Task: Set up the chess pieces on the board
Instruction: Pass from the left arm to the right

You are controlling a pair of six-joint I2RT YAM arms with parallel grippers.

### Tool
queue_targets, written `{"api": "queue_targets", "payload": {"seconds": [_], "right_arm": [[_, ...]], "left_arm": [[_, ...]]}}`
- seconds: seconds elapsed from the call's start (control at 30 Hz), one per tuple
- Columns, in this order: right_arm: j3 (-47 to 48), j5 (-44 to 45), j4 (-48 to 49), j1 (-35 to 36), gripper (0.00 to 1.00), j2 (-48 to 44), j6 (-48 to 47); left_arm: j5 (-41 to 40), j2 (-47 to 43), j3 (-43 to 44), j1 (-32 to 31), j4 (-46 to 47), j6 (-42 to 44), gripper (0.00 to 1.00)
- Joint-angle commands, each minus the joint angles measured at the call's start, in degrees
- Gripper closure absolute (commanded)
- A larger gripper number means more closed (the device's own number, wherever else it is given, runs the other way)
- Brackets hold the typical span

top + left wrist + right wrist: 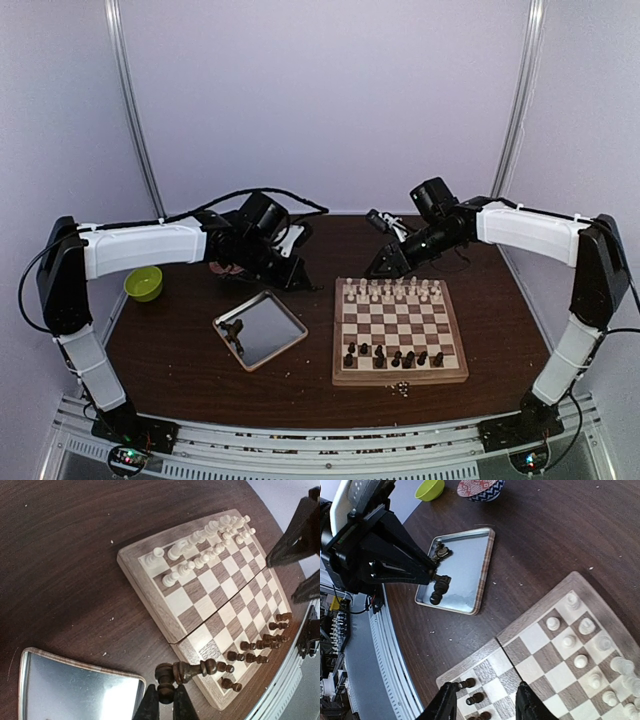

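Left gripper (164,694) right up close, fingers pinched tight on a dark piece (165,679), holding it up off the table beside the tray (268,335). More dark pieces (441,553) sit in that tray's corner. Over to the right gripper (487,705): fingers spread, nothing between them, hovering by the far left corner of the board (400,378). On the board, pale pieces (390,292) fill the two far rows, and a ragged line of dark chessmen (395,356) stands along the near edge. Green bowl (143,283) off to the left.
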Motion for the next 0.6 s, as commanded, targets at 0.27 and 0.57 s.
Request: {"api": "queue_targets", "payload": {"seconds": [0.27, 0.57], "right_arm": [[8.1, -2.2, 4.3, 7.2, 0.58, 6.5, 7.6], [10.4, -3.6, 5.8, 9.0, 0.58, 10.9, 10.1]], "left_arm": [[4.5, -2.3, -0.4, 0.2, 5.6, -4.6, 0.9], [4.8, -2.4, -0.7, 0.2, 5.7, -4.6, 0.9]]}}
